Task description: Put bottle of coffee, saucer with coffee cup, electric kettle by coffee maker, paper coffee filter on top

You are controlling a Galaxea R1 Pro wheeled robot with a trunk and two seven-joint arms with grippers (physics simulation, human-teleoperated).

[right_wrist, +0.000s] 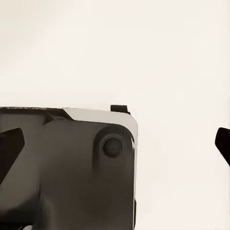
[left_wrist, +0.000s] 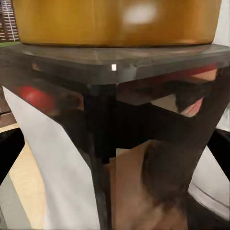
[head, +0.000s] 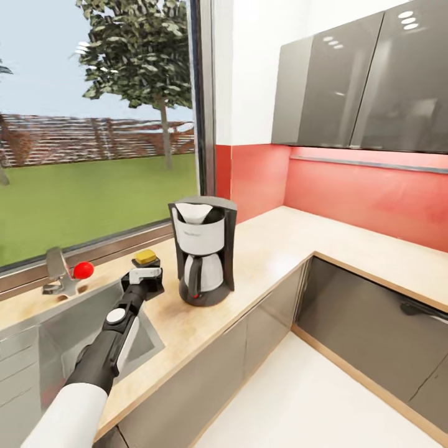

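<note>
The black coffee maker (head: 205,249) stands on the light wood countertop (head: 280,242), its white-silver carafe in place. A white paper coffee filter (head: 194,213) sits in the basket on top. Just left of the machine, by the sink's corner, my left gripper (head: 144,277) is open around the bottle of coffee (head: 147,256). Its yellow-tan cap shows above the fingers, and the body is hidden behind them. In the left wrist view the bottle of coffee (left_wrist: 143,96) looms close, dark glass under the yellow cap. My right gripper (right_wrist: 115,143) is open, its dark fingertips (right_wrist: 9,143) far apart over pale floor.
An inset grey sink (head: 62,330) lies left of the bottle, with a faucet (head: 59,267) and a red knob (head: 83,269) behind it. The worktop turns a corner to the right under grey wall cabinets (head: 361,81). A large window runs behind the sink.
</note>
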